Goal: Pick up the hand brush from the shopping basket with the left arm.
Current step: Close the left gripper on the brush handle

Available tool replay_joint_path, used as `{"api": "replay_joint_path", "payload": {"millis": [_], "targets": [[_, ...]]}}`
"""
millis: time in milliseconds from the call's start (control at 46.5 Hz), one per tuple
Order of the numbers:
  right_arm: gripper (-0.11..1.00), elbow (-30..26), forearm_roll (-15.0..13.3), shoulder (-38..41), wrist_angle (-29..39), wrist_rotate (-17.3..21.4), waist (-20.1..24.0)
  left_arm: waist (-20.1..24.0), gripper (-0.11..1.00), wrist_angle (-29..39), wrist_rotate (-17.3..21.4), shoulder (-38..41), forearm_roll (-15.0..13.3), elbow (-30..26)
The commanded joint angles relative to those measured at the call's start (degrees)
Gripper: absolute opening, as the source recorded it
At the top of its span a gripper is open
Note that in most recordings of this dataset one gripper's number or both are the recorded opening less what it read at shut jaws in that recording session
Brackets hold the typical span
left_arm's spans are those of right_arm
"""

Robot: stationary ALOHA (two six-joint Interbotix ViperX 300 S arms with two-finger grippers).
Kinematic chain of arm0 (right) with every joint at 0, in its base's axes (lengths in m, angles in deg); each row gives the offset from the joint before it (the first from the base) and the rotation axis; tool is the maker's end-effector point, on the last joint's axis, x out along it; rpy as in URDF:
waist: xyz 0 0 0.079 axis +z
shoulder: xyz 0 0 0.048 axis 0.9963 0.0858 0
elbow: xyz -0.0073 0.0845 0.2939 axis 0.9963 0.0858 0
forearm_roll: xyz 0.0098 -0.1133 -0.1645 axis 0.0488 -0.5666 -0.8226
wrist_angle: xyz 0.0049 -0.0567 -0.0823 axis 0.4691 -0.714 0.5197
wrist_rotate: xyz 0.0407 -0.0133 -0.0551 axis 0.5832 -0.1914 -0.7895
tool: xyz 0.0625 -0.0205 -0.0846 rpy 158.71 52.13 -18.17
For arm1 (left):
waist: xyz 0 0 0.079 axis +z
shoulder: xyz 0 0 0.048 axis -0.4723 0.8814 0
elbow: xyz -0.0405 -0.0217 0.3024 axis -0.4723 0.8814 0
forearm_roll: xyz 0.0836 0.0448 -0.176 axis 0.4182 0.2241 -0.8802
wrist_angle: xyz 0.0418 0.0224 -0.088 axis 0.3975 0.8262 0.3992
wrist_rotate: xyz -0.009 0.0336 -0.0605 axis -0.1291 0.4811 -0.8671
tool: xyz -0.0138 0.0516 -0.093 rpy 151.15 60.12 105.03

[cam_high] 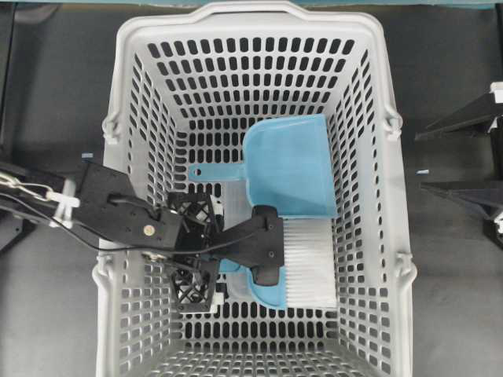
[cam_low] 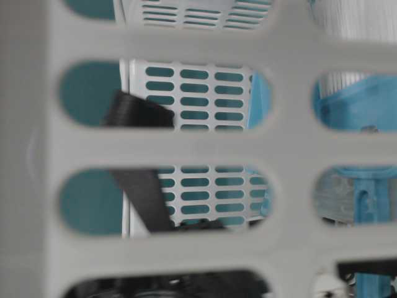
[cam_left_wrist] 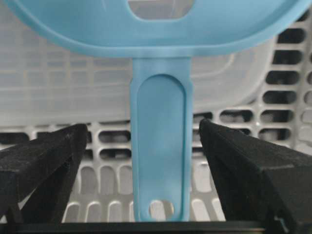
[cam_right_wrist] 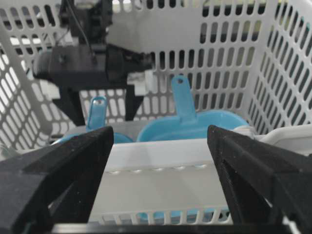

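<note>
Left wrist view: brush (cam_left_wrist: 161,161) handle with its hole runs between the left gripper (cam_left_wrist: 146,146) fingers, a clear gap on each side; overhead hides this under the arm.
Left gripper: spread wide, holds nothing.
Brush: on the basket (cam_high: 134,94) floor, just below the dustpan (cam_high: 291,165), bristles rightward.
Right gripper (cam_right_wrist: 161,146): spread wide, empty, looks into the basket.
Surface: dark table (cam_high: 448,275) around the basket.

Left gripper (cam_high: 206,250) hides hand brush (cam_high: 302,265) handle (overhead).
</note>
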Motion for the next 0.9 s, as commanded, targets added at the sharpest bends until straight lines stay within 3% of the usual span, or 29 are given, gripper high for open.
{"api": "replay_joint_path", "payload": {"millis": [0,473,580,731,881], "targets": [[0.75,-0.4,0.2,0.4,-0.9,0.1,-0.1,-0.2,0.91,-0.4,0.2,0.4,0.2,-0.5],[0.74,0.3,0.4,0.3,-1.1,0.2,-0.1,-0.3,0.86,-0.4,0.3,0.5,0.2,-0.4],[0.74,0.3,0.4,0.4,-1.1,0.2,-0.1,-0.7,0.69,-0.5,0.6,0.5,0.2,-0.4],[0.74,0.3,0.4,0.4,-1.1,0.2,-0.1,-1.5,0.25,-0.9,1.3,0.4,0.2,-0.5],[0.74,0.4,0.4,0.4,-1.1,0.3,-0.1,-2.0,0.24,-0.7,2.8,-0.4,0.2,-0.6]]}}
